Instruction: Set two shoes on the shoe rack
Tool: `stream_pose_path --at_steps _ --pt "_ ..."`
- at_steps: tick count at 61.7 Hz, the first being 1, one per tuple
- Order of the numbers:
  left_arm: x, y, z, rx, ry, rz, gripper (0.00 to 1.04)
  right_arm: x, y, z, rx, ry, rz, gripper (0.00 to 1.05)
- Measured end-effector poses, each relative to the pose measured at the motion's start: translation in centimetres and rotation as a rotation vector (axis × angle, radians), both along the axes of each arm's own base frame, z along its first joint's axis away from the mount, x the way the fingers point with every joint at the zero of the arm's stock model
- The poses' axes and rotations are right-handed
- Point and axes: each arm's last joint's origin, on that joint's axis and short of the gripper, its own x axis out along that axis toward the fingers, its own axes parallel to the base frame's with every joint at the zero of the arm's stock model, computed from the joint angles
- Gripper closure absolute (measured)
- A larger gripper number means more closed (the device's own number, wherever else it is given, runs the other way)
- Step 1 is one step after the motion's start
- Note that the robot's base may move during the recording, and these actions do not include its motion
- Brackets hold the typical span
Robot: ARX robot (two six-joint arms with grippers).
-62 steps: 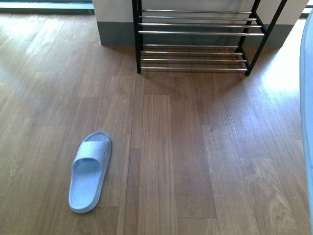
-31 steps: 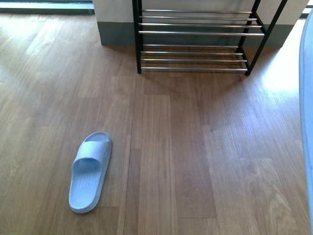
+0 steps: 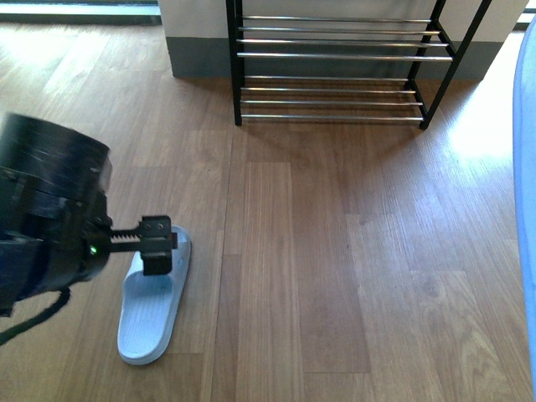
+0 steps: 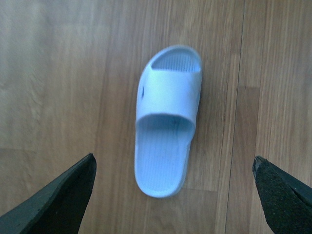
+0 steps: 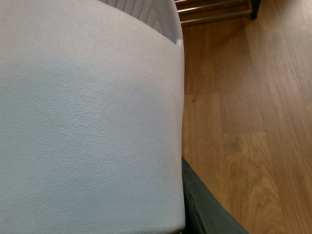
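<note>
2 slides (image 3: pixel 147 322), 1 shoe rack (image 3: pixel 335 56)

We see two pale blue slides (image 3: pixel 149 311), their footbeds lined with fine ribs. The floor (image 3: pixel 335 251) is warm brown wood in long planks with a streaky grain, paler where light falls at the far right. The shoe rack (image 3: pixel 335 56) has a black frame and shiny chrome bars; behind it the wall (image 3: pixel 197 25) is white above a grey base band. The left gripper (image 4: pixel 173 157) has matt black jaws, and its arm (image 3: pixel 50 209) is black with one small green light. A pale blue-white surface (image 5: pixel 87 122) with a fine pebbled grain fills most of the right wrist view.
</note>
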Motion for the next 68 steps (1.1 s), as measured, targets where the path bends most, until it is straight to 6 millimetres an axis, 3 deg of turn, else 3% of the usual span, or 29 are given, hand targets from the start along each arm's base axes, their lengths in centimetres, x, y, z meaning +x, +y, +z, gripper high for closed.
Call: stream_pose_path --at_steps 32,57,68 --pt "1.9 -2.2 -11.0 0.041 0.142 0.134 0.09 0.0 0.0 0.0 0.000 0.000 0.000 1.03" --pt "4.6 -4.1 -14.8 0.002 0.095 0.146 0.09 0.0 0.0 0.0 0.000 0.000 0.000 1.03" --pt "6.2 -4.9 -15.3 -0.036 0.068 0.132 0.09 0.0 0.0 0.0 0.000 0.000 0.000 1.03"
